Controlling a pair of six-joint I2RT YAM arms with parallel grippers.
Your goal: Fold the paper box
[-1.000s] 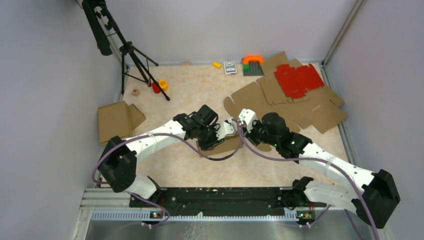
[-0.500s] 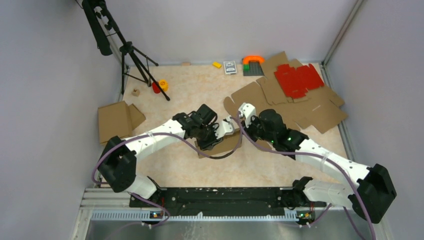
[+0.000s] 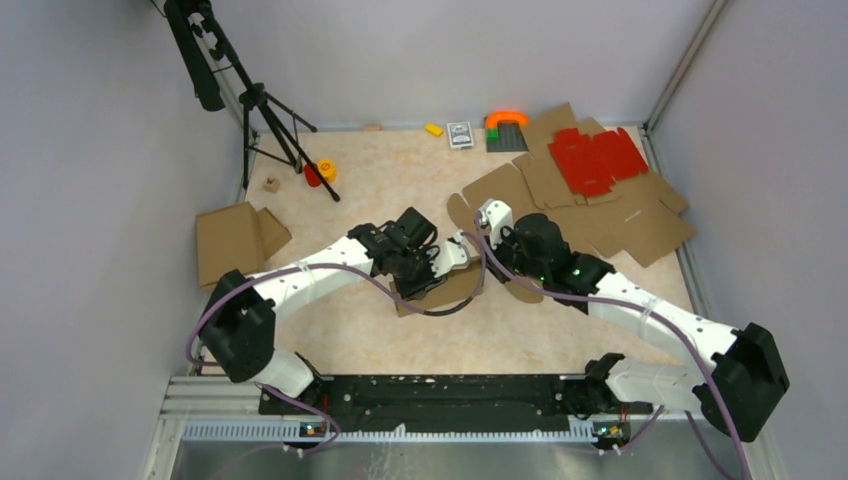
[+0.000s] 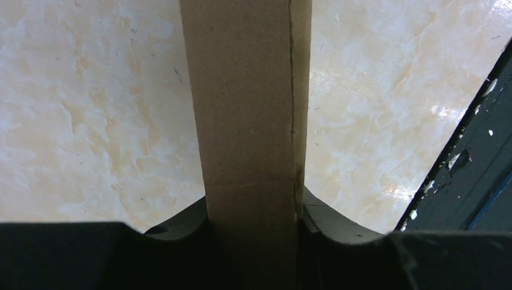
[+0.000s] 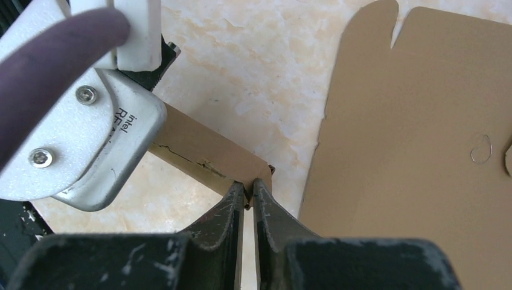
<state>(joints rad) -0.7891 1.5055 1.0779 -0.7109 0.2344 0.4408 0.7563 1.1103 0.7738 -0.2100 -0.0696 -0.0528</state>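
**Setting.** Beige marbled tabletop (image 3: 400,190) enclosed by pale grey walls, with a black tripod (image 3: 265,110) at the back left.

**Item.** The paper box (image 4: 247,109) is plain brown cardboard, partly folded. It sits mid-table between the two arms, lifted at one end.

**Holds.**
- The left gripper (image 4: 253,211) is clamped across a narrow doubled panel, and the card fills the gap between its fingers.
- The right gripper (image 5: 247,196) has its jaws pressed almost together, pinching the outer corner of the same piece.

**Handling, as judged.**
- Light and thin.
- Stiff across a panel but hinged at every crease, so likely to spring back when let go.
- The matte surface should not slip much.
- Edges and corners are the weak parts. The seam near the right pinch looks frayed, and a corner hold may buckle or tear under a pull.
- Best taken on a flat panel close beside a crease, with the other gripper bracing the neighbouring panel. The rounded tabs are poor places to hold.

**Also present.**
- A stack of flat brown blanks (image 3: 620,225) at the right rear, with a red sheet (image 3: 597,158) on top.
- A separate folded cardboard piece (image 3: 235,240) at the left edge, well apart from the rest.
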